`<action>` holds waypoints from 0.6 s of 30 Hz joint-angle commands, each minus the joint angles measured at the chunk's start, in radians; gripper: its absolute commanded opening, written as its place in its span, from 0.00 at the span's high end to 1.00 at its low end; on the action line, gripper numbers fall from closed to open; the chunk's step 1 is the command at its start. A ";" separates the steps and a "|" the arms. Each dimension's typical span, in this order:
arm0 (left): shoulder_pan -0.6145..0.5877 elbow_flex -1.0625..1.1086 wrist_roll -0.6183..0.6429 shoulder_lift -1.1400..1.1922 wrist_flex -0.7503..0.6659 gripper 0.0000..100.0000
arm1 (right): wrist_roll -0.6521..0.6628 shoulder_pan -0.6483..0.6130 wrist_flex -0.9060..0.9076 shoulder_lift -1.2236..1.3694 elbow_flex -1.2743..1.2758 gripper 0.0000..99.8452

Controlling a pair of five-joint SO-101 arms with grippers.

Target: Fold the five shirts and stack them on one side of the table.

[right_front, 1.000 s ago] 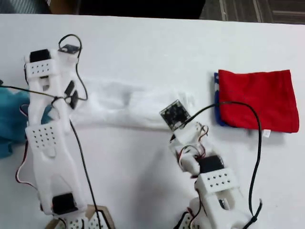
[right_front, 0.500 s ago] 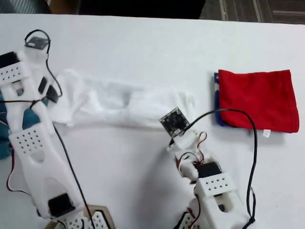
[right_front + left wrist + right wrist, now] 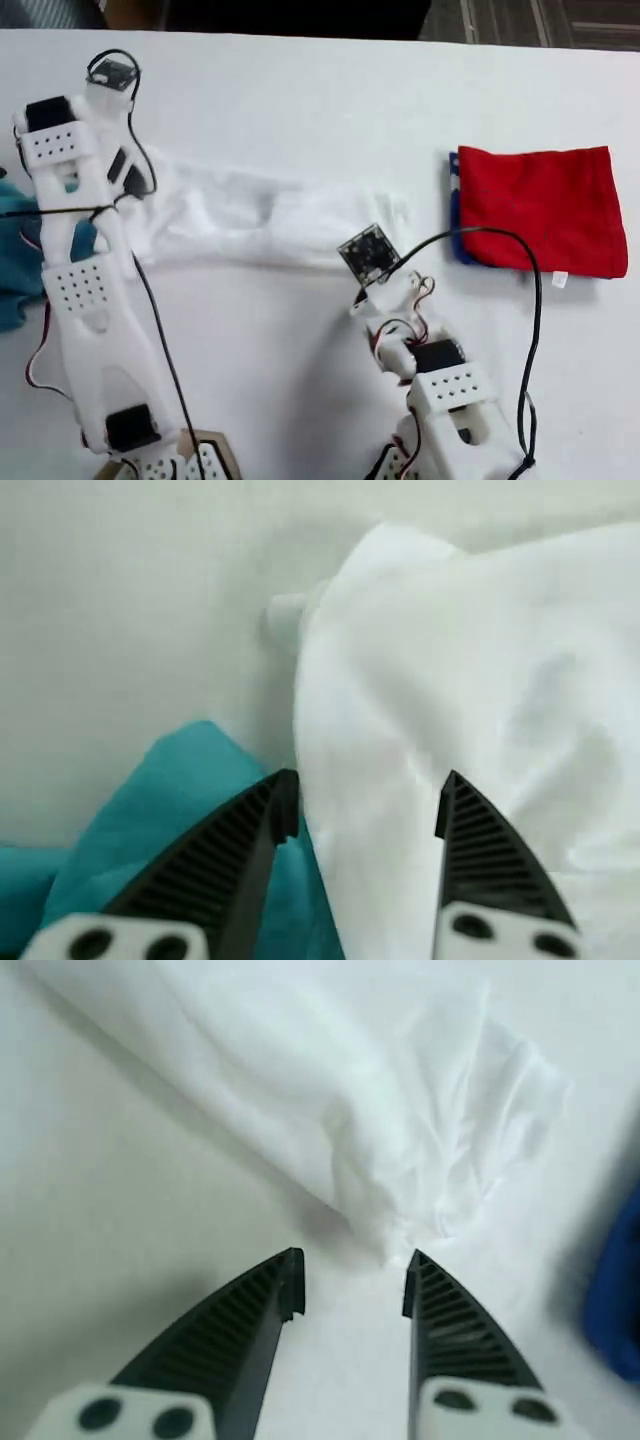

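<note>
A white shirt (image 3: 270, 215) lies stretched across the table (image 3: 300, 90); a folded red shirt (image 3: 540, 210) sits to one side. Both pincers gape empty: the left gripper (image 3: 365, 800) over one end, the right gripper (image 3: 350, 1270) at the other. The left, seemingly overlapping a teal shirt (image 3: 170, 810), could snag both.

A white table (image 3: 300, 90), brightly and evenly lit, was seen from above. Beyond its far edge a dark strip (image 3: 300, 15) was shown, and a grey floor (image 3: 560, 20) crossed by pale lines.
</note>
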 commanded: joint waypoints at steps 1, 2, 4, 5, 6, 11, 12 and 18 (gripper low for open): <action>0.008 0.001 0.005 0.011 -0.043 0.75 | -0.009 -0.007 -0.015 -0.024 -0.005 0.83; 0.008 0.001 0.005 0.020 -0.048 0.75 | -0.009 -0.007 -0.015 -0.024 -0.005 0.83; 0.008 0.001 0.006 0.038 -0.063 0.73 | -0.009 -0.007 -0.015 -0.024 -0.005 0.83; 0.005 0.001 0.006 0.049 -0.071 0.73 | -0.009 -0.007 -0.015 -0.024 -0.005 0.83; 0.003 0.001 0.006 0.058 -0.071 0.73 | -0.009 -0.007 -0.015 -0.024 -0.005 0.83; 0.002 0.001 0.006 0.109 -0.061 0.73 | -0.011 -0.007 -0.012 -0.022 -0.005 0.83; 0.002 0.001 0.006 0.117 -0.060 0.73 | -0.011 -0.007 -0.012 -0.022 -0.005 0.83; 0.002 0.001 -0.014 0.137 -0.018 0.73 | -0.011 -0.007 -0.012 -0.022 -0.005 0.83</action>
